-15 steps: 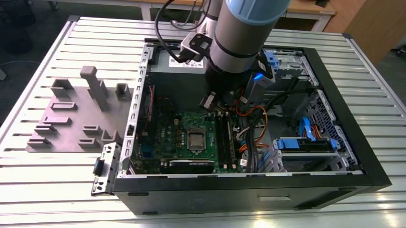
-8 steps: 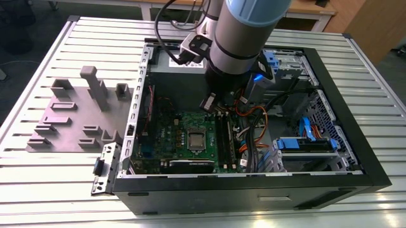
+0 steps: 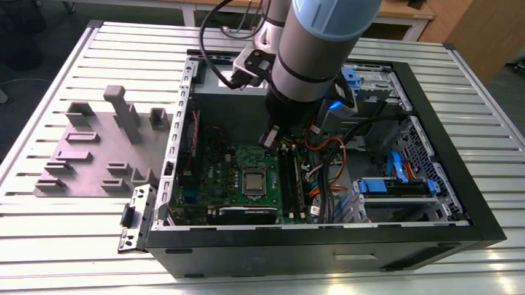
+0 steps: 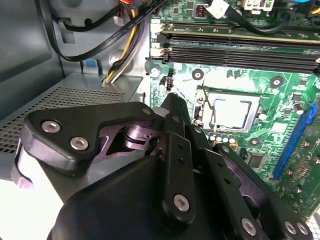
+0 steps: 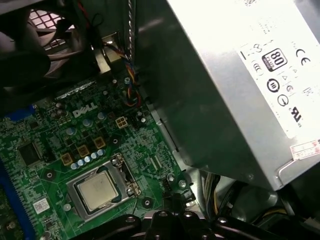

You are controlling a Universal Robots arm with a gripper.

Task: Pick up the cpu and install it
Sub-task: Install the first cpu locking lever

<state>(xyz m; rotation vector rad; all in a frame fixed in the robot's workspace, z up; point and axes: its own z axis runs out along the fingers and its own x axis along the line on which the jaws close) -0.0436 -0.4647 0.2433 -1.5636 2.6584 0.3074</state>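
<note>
Hovering inside the case point(image 3: 484, 230), tool point(image 4: 175, 107) empty, fingers seemingly together. We judge the cpu point(image 5: 97, 191) already seated in its socket frame point(image 5: 75, 186); latching remains.

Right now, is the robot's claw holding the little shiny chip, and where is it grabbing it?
No. The cpu lies in its socket on the green board, apart from the gripper, which is beside it. Whether the claw is open cannot be told.

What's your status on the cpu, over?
Gripper hovering inside the case, beside the socket, holding nothing. Cpu seated in the socket frame on the motherboard. Nothing covering it.
</note>
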